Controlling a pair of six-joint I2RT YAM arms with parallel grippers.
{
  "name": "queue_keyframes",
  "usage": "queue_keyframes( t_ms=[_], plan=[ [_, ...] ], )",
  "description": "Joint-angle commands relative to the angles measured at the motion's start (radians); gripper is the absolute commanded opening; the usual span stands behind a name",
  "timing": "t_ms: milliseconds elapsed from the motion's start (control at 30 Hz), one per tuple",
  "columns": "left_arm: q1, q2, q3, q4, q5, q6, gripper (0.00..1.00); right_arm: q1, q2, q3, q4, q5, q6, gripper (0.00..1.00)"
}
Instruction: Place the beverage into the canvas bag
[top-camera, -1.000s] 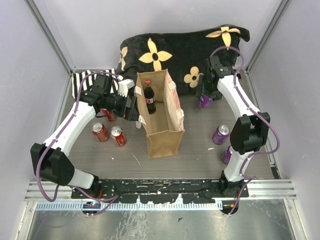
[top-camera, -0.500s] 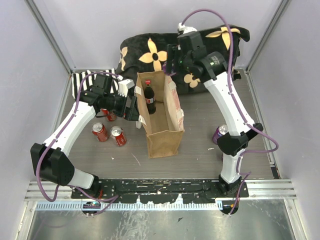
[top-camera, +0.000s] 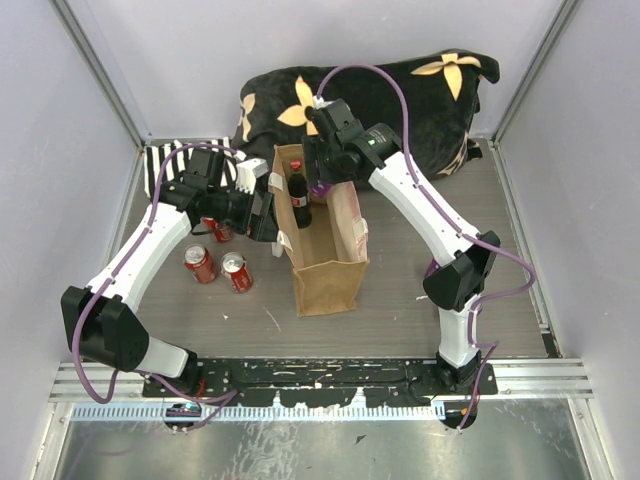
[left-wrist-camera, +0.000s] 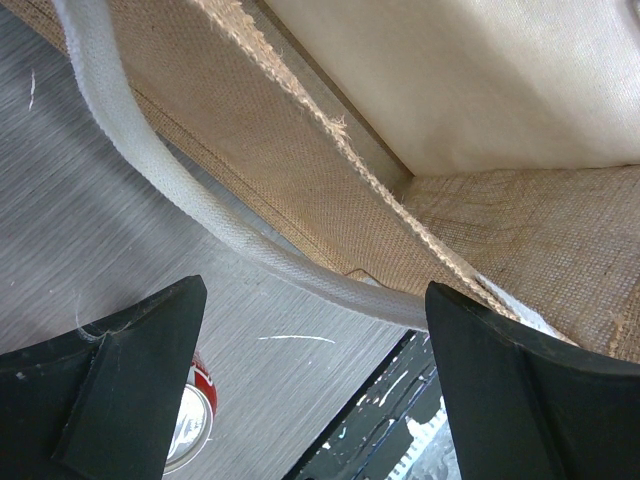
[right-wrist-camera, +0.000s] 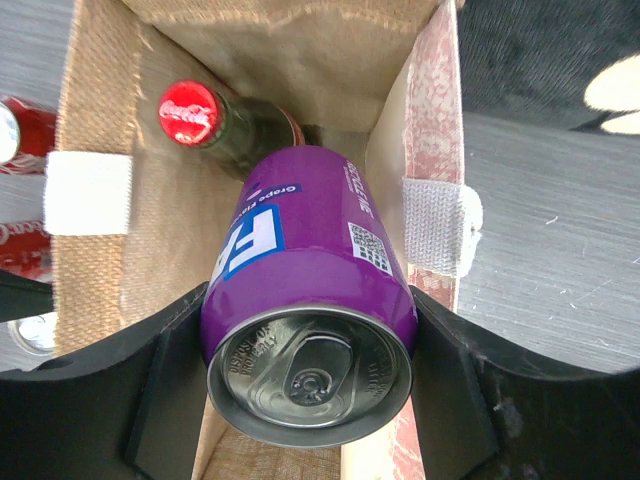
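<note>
The tan canvas bag (top-camera: 325, 262) stands upright and open in the middle of the table. A cola bottle (top-camera: 299, 198) with a red cap (right-wrist-camera: 188, 112) stands inside it. My right gripper (top-camera: 322, 178) hangs over the bag's back end, shut on a purple can (right-wrist-camera: 310, 280), the beverage. The can points down into the bag's mouth (right-wrist-camera: 175, 215), next to the bottle. My left gripper (top-camera: 268, 212) is at the bag's left wall, open. Its fingers (left-wrist-camera: 140, 370) are wide apart, and the cream strap (left-wrist-camera: 200, 215) and frayed rim (left-wrist-camera: 330, 140) lie just beyond them.
Three red cans (top-camera: 200, 264) (top-camera: 237, 271) (top-camera: 218, 231) lie on the table left of the bag, below my left arm. A black cushion with tan flowers (top-camera: 390, 85) fills the back. A striped cloth (top-camera: 160, 165) lies at the back left.
My right arm has swung from the back right of the table up and left, carrying the purple can to a spot over the bag. The left arm has stayed still.
</note>
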Motion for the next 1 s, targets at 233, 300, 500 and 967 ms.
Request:
queue_keyframes(
  t_ms=[233, 300, 500, 967],
  plan=[
    [0.006, -0.012, 0.011, 0.01, 0.011, 0.015, 0.98, 0.0, -0.011, -0.145, 0.248, 0.004, 0.019, 0.01],
    [0.01, -0.013, 0.011, 0.01, 0.011, 0.019, 0.98, 0.001, -0.003, -0.163, 0.258, 0.01, 0.018, 0.01],
    [0.016, -0.01, 0.01, 0.009, 0.015, 0.027, 0.98, 0.001, 0.016, -0.227, 0.284, 0.063, 0.013, 0.01],
    [0.026, -0.015, 0.003, 0.01, 0.022, 0.032, 0.98, 0.001, 0.08, -0.275, 0.315, 0.104, 0.019, 0.01]
  ],
)
